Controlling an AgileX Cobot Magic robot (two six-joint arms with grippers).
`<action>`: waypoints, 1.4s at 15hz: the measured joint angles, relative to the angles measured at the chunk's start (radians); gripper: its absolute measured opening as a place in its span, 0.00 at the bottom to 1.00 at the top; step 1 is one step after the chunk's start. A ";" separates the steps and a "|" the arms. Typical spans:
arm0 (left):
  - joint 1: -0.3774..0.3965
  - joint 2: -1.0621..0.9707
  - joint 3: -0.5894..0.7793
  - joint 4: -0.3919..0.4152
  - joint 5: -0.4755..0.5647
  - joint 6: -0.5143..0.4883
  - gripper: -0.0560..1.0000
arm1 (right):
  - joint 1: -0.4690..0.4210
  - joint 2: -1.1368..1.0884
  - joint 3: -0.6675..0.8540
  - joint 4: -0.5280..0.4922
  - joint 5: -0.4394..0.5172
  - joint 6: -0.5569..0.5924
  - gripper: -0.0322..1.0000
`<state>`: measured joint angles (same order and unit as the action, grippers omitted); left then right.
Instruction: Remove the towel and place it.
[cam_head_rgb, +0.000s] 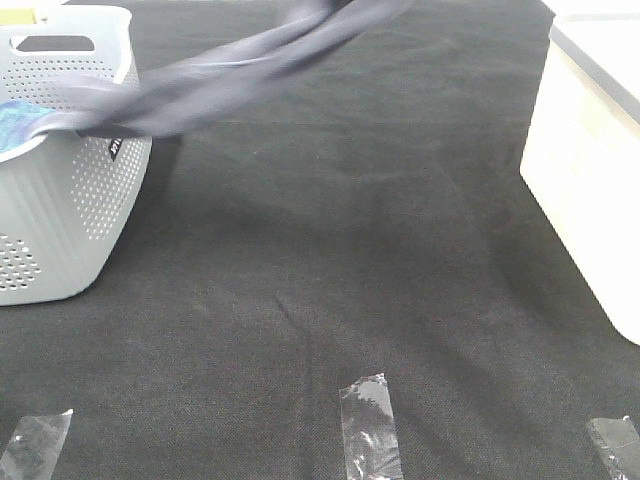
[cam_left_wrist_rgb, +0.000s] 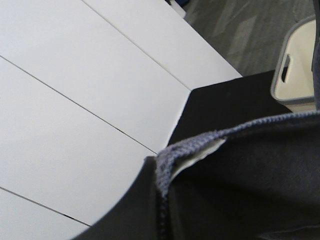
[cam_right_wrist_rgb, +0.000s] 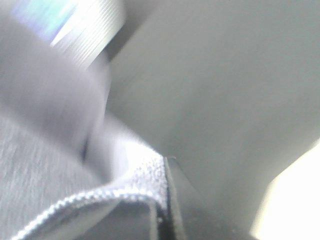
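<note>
Clear tape strips (cam_head_rgb: 370, 425) on black felt worktop (cam_head_rgb: 330, 280), foreground. Dark slate-grey terry towel (cam_head_rgb: 230, 75) airborne, stretched from rim of pale grey perforated plastic basket (cam_head_rgb: 60, 230) toward upper centre. Bright blue cloth (cam_head_rgb: 18, 120) inside basket. Towel hem crowds both wrist views; left end effector (cam_left_wrist_rgb: 150, 220), right end effector (cam_right_wrist_rgb: 167, 215): both shut on it.

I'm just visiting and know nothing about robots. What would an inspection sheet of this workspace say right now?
Surface: black fabric table, three clear tape strips at near edge.
Job's things: dark grey towel stretched through the air from the basket rim upward, out of the high view.
Clutter: white perforated basket, left, holding a blue cloth; cream box, right.
Grippers: towel covers both wrist views; both are shut on it.
Cables: nothing seen.
Surroundings: white panels beside the table.
</note>
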<state>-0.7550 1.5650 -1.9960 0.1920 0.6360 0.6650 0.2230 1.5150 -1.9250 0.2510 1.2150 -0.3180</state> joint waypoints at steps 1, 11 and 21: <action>0.022 0.000 0.000 0.000 -0.049 -0.002 0.05 | 0.000 0.047 -0.108 -0.024 0.001 0.005 0.05; 0.190 0.087 0.000 -0.008 -0.335 -0.003 0.05 | 0.000 0.310 -0.553 -0.113 -0.133 -0.064 0.05; 0.391 0.328 0.000 -0.062 -0.989 -0.003 0.05 | 0.000 0.532 -0.554 -0.107 -0.895 -0.072 0.05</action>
<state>-0.3640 1.8930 -1.9960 0.1300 -0.3530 0.6620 0.2230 2.0470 -2.4790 0.1440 0.3200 -0.3900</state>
